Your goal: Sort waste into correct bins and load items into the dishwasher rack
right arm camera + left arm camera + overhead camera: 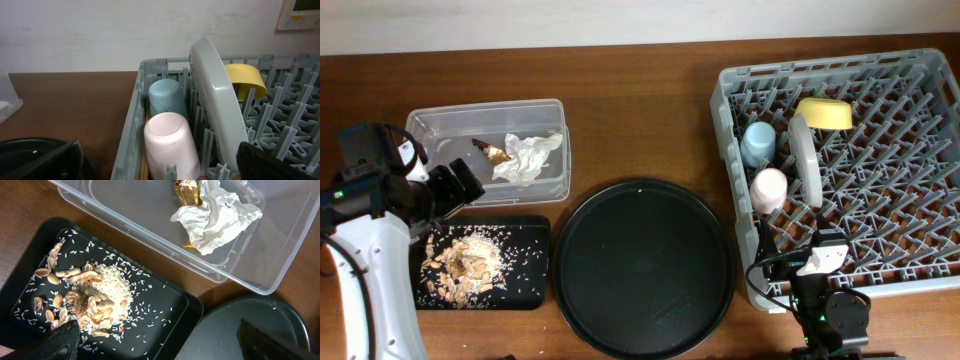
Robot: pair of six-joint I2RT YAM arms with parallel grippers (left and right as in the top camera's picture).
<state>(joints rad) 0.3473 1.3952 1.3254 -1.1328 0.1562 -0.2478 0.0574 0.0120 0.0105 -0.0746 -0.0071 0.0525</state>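
Honestly this looks about done to me: the napkin (217, 217) and foil wrapper (186, 191) sit in the clear tub (430, 125) at the far left. The food scraps (92, 302) are heaped in the shallow black tray (530, 290) just near-side of it, and the big round tray (642, 265) in the middle is bare. Handling-wise the napkin is soft, crumpled and basically weightless, so I'd pinch any raised fold. The wrapper is light and crinkly, half tucked under the napkin's far-left edge. The scraps are loose shells and rice-like grains that'd crumble and scatter, so they're bad for pinching and I'd leave them. Both bins lie with their long axis left-right. Over in the dishwasher rack (920, 280) the plate (807, 160) stands on edge between pegs, a bit tilted, its edge line running near-far. It's stiff, smooth and probably slippery, so I'd take it by the top rim. The blue cup (167, 95) and pink cup (167, 137) are upside down, bases up, just left of the plate, with the blue one farther back. They're rigid and light, so I'd grip across the sides. The yellow bowl (825, 113) is tipped on its side at the far end, and I can't tell which way it opens. The left gripper (166, 341) hangs with fingers spread wide over the near edge of the tub, holding nothing. The right gripper (166, 160) is spread too, empty, at the rack's near-left corner.
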